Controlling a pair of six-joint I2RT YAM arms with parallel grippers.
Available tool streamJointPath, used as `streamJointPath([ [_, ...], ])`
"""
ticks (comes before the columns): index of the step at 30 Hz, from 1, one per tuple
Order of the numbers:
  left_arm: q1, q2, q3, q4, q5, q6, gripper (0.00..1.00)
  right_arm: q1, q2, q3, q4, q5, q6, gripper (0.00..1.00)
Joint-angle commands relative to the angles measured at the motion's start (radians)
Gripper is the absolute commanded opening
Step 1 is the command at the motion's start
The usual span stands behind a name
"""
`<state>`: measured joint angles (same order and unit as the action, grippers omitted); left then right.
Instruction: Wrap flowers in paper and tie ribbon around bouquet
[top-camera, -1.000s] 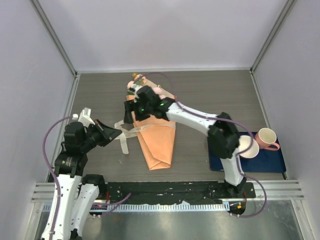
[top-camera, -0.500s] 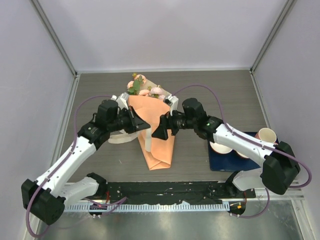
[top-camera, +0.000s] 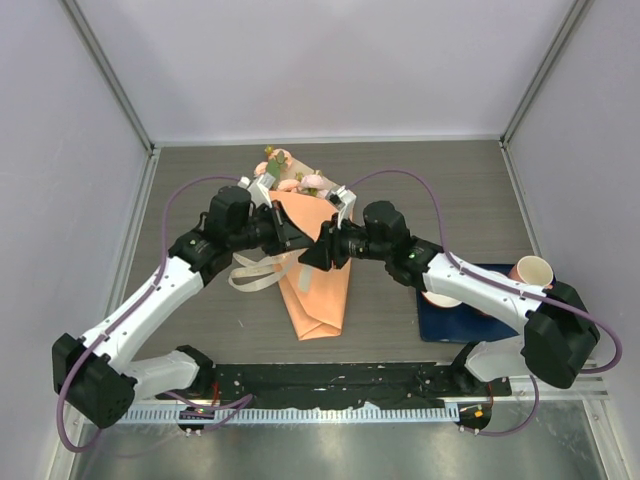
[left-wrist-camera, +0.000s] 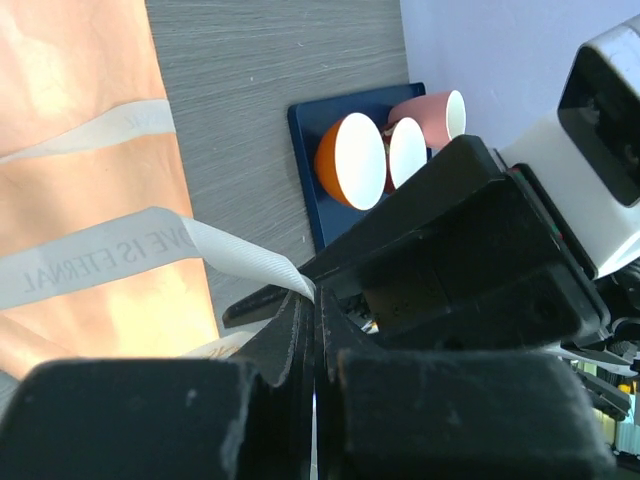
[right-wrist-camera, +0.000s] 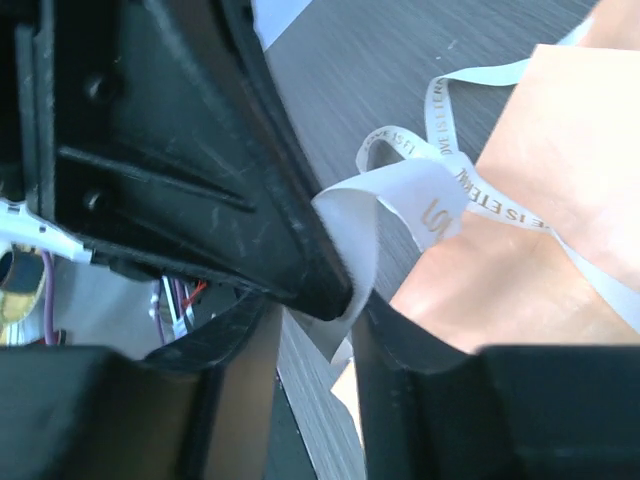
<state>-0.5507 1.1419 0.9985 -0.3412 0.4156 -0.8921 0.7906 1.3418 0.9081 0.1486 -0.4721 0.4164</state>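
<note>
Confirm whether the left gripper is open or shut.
Shut on the ribbon: the left gripper, in its wrist view, shows fingers pressed together with the strip's end pinched at their tips.

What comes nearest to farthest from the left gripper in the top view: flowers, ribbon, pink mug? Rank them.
1. ribbon, pinched in the left gripper
2. flowers, just beyond it
3. pink mug, far right on the blue mat

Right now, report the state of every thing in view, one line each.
Paper: folded into a cone, lying flat.
Flowers: inside the cone, blooms out the wide end.
Ribbon: draped across the paper, untied.
Left fingers: shut on the ribbon's end.
Right fingers: open, either side of that end.
Pink mug: upright.
</note>
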Motion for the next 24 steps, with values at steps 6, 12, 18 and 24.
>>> streamJointPath([
  [6, 0.012, 0.027, 0.114, -0.108, -0.093, 0.099, 0.00, -0.008, 0.007, 0.070, -0.205, 0.282, -0.050, 0.23],
  [12, 0.029, 0.162, 0.175, -0.080, -0.097, 0.122, 0.00, -0.042, 0.100, 0.135, -0.224, 0.322, -0.048, 0.00],
  [18, 0.069, 0.298, 0.256, -0.052, -0.009, 0.136, 0.00, -0.149, 0.209, 0.204, -0.199, 0.152, -0.016, 0.01],
  [24, 0.095, 0.409, 0.318, -0.058, 0.074, 0.125, 0.00, -0.224, 0.218, 0.123, -0.003, 0.044, 0.035, 0.00],
])
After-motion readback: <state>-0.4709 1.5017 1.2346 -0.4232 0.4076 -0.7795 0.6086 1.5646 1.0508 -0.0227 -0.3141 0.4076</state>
